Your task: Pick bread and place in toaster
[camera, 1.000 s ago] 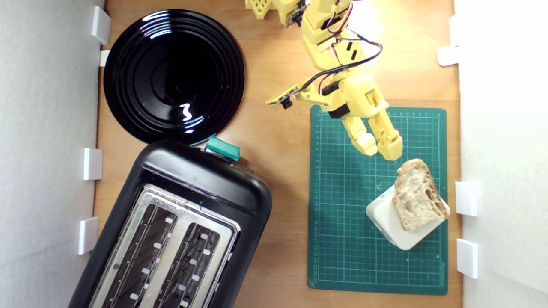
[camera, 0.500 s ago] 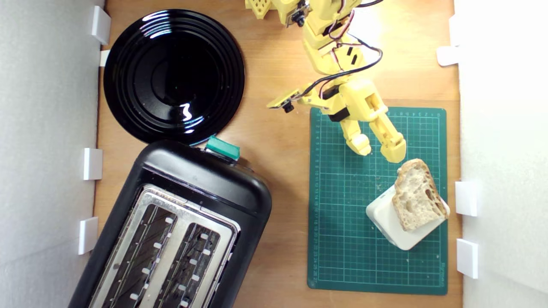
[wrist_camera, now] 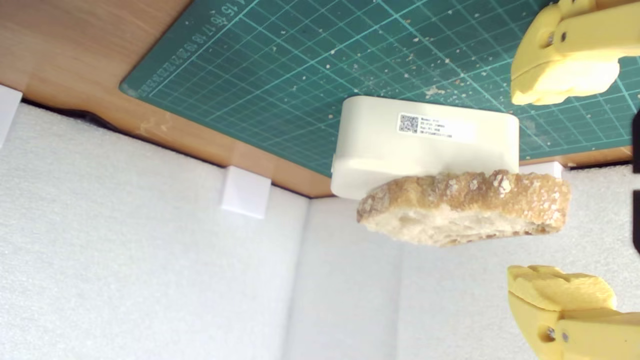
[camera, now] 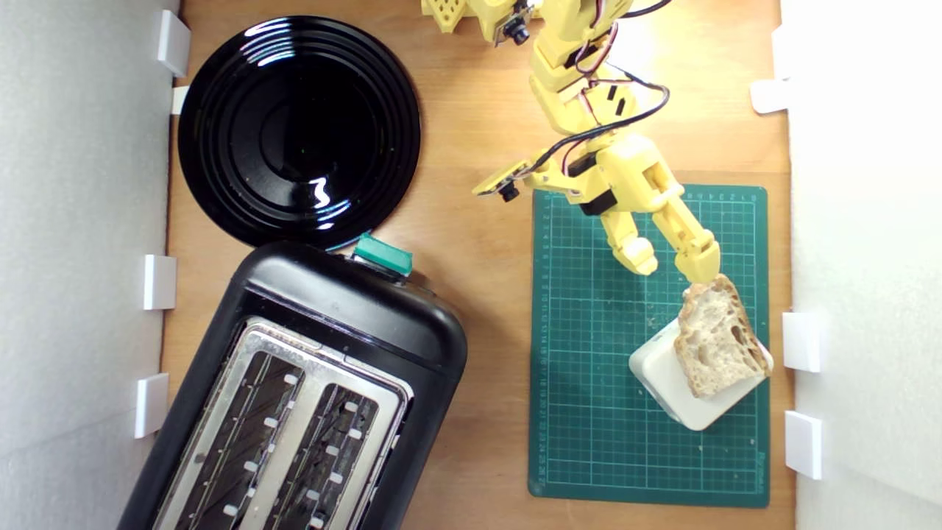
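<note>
**Q:** Yellow claw (camera: 673, 266) — status?

**A:** Mine, jaws spread, gripping nothing. Over the last second I have slid from mid-mat toward the exterior view's right; one fingertip (camera: 704, 269) now sits at the crust of the bread (camera: 715, 337).

**Q:** Bread position?

**A:** Unmoved, lying on the cream block (camera: 662, 374) on the green mat (camera: 589, 412). Wrist view: crust edge (wrist_camera: 462, 207) lies just ahead of my fingers.

**Q:** Meaning?

**A:** Approach nearly done, I judge; grasp next. Toaster (camera: 309, 390) well apart, slots empty.
</note>
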Tool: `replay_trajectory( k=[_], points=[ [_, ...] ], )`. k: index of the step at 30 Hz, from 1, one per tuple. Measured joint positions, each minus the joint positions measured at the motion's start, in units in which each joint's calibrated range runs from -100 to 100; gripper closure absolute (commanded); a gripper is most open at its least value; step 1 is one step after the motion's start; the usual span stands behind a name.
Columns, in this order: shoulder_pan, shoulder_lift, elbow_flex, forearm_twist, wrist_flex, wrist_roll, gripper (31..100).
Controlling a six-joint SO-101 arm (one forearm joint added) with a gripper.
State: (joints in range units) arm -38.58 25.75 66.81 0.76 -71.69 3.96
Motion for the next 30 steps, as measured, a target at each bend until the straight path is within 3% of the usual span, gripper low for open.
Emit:
replay_trajectory(
  k=[30],
  points=[
    [-0.9,6.4,-10.1,0.4,-0.3,-0.1,32.9]
  ],
)
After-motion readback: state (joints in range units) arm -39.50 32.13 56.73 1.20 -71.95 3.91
